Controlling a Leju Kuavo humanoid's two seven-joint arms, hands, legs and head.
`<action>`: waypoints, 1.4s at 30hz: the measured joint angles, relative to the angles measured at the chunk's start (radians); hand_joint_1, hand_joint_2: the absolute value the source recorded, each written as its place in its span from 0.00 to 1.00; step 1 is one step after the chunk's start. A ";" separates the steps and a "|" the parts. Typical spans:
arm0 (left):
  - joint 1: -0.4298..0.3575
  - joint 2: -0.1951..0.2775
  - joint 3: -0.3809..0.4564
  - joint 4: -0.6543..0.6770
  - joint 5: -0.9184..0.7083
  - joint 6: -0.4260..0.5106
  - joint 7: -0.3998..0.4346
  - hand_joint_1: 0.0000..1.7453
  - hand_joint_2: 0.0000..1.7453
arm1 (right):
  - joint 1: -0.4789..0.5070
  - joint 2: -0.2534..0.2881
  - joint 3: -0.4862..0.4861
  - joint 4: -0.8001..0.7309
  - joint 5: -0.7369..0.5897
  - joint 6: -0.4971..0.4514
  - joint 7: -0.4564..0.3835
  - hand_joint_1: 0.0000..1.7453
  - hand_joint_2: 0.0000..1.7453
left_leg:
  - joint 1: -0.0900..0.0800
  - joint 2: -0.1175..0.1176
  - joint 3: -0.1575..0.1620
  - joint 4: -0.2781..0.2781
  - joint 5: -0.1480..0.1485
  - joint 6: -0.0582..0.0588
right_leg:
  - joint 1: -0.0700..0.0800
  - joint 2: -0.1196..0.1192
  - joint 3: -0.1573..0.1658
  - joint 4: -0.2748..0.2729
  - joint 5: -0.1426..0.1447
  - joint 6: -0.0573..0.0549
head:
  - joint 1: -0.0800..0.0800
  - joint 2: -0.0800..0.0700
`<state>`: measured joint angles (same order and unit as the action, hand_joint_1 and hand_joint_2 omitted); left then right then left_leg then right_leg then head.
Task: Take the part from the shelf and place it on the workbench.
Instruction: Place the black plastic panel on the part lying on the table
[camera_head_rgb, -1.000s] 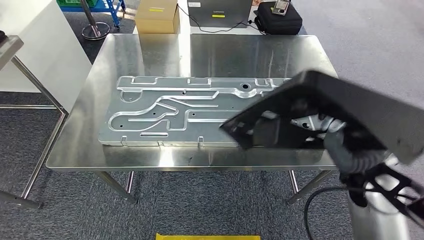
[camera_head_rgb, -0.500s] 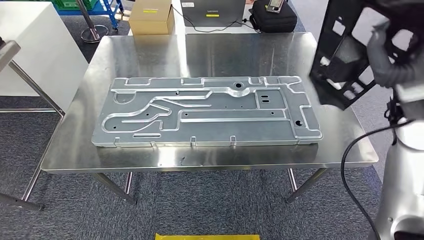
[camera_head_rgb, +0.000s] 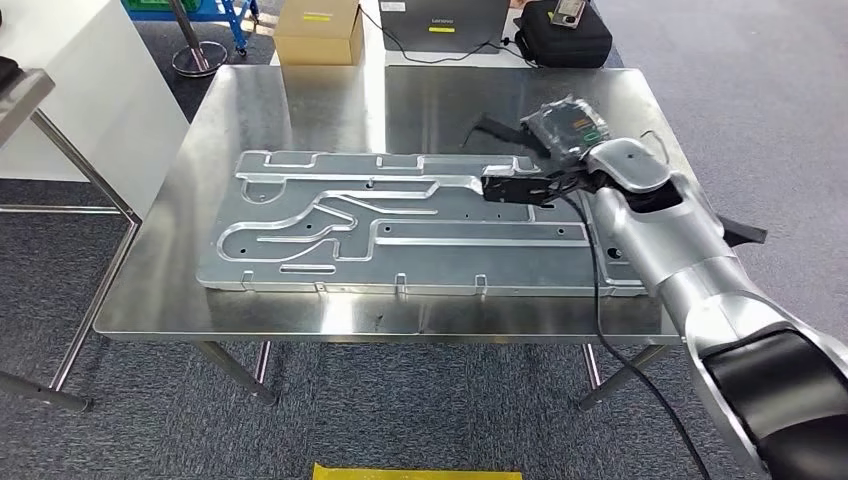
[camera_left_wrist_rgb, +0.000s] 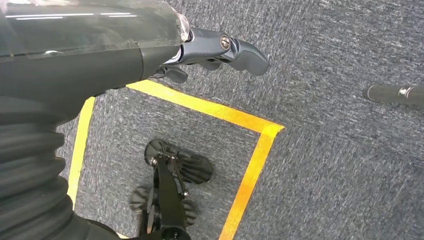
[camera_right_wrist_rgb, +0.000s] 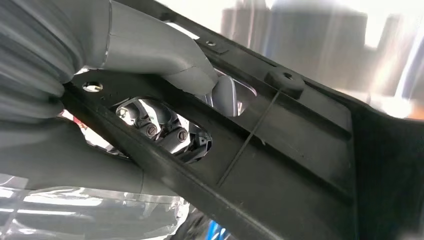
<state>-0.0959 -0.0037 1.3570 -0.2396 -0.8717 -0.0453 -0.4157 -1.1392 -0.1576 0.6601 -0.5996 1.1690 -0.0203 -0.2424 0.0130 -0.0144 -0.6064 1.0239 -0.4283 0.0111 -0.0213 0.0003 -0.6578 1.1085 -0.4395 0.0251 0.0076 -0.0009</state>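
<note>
Now the right hand (camera_head_rgb: 563, 130) holds the flat black plastic part (camera_head_rgb: 510, 185), thumb (camera_right_wrist_rgb: 165, 60) on top. Its long side sticks out from the hand, low over the shiny steel workbench (camera_head_rgb: 300, 100). I think it goes down next. The left hand (camera_left_wrist_rgb: 210, 47) hangs with nothing in it, fingers curled.

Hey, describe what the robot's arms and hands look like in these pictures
The right arm is glossy silver, turning black lower down, with a black cable trailing along it. The right hand has a grey ribbed cover and thick grey thumb. The left hand has dark fingers under clear plastic wrap.
</note>
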 joint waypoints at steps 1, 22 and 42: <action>0.000 0.000 -0.002 0.000 -0.002 0.000 0.000 0.00 1.00 | -0.003 0.020 0.021 0.034 0.006 0.000 0.005 0.94 1.00 | -0.001 -0.002 -0.002 0.001 -0.001 -0.006 | 0.003 0.000 0.017 -0.043 0.013 -0.004 | 0.000 0.000; 0.001 0.000 -0.025 0.001 -0.029 -0.015 -0.017 0.00 1.00 | 0.073 0.263 0.181 0.252 0.094 -0.109 -0.033 0.94 1.00 | 0.005 0.010 -0.014 -0.004 0.012 -0.007 | 0.024 0.011 0.026 -0.029 -0.038 -0.020 | -0.002 0.000; 0.000 -0.001 -0.064 0.011 -0.068 0.001 -0.033 0.00 0.00 | 0.171 0.346 0.218 0.269 0.082 -0.166 -0.103 0.00 0.00 | 0.009 0.011 -0.128 0.276 -0.128 -0.055 | 0.016 0.005 0.043 -0.084 0.005 -0.057 | -0.004 0.000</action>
<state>-0.0961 -0.0051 1.2931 -0.2282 -0.9401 -0.0444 -0.4485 -0.9682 0.1884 0.8782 -0.3302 1.2505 -0.1862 -0.3450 0.0220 -0.0034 -0.7341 1.3000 -0.5564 -0.0435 -0.0052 0.0051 -0.6150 1.0249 -0.4344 -0.0320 0.0031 -0.0008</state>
